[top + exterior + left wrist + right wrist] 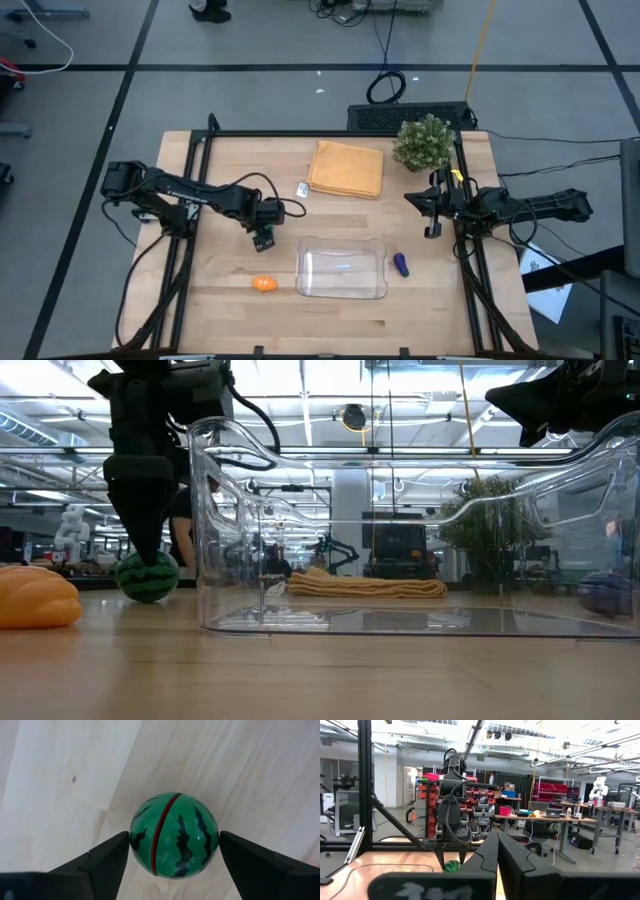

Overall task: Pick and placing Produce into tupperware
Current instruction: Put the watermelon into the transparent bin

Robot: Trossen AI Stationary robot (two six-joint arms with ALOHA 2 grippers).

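This is a robotics lab or workshop hall. Beyond the wooden desk (230, 300) lies a grey concrete floor (250, 95) with loose cables (386, 85). Behind the desk stand workbenches (555, 820), shelving with red parts bins (552, 789), strip lights (300, 400) overhead and a white robot arm (598, 790).
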